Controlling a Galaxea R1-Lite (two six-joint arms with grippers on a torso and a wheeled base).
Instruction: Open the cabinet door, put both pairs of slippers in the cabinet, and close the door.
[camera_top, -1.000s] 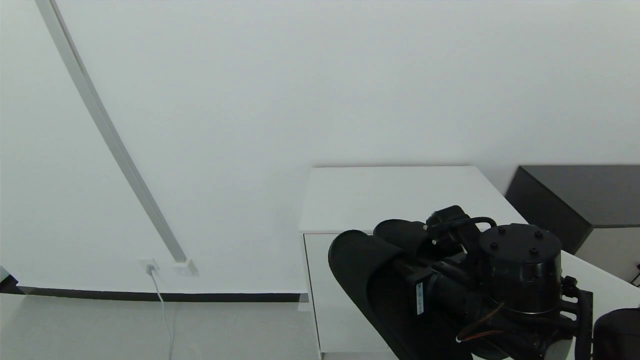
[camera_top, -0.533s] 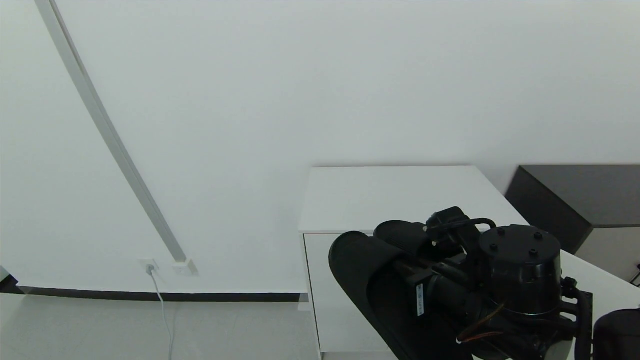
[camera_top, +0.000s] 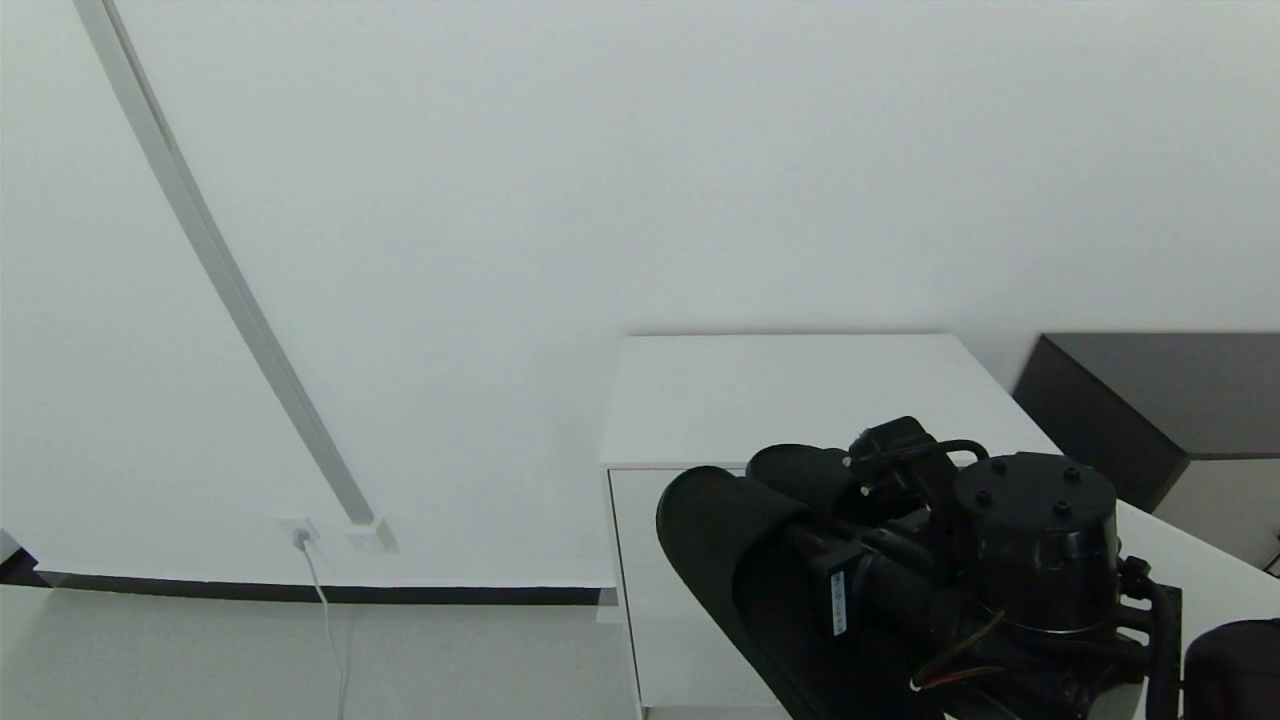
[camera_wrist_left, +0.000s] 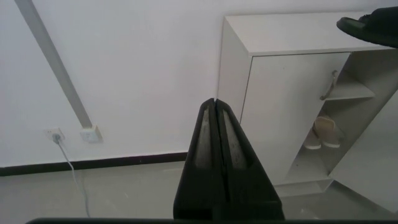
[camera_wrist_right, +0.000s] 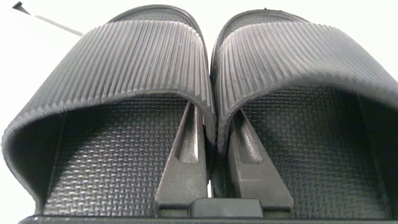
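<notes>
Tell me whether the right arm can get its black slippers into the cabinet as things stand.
Probably yes. The right gripper is shut on the black slippers close to the cabinet, whose compartment stands open; the pale slippers sit lower down and the upper shelf looks free.

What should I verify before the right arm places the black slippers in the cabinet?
1. Access to the cabinet: ok, its shelves show.
2. Hold on the black slippers: ok, the right gripper is shut on their inner sides.
3. The beige slippers stored: ok, on a lower shelf.
4. Room on the upper shelf: ok, it looks empty.
5. The left gripper out of the way: ok, shut, apart from the cabinet.
</notes>
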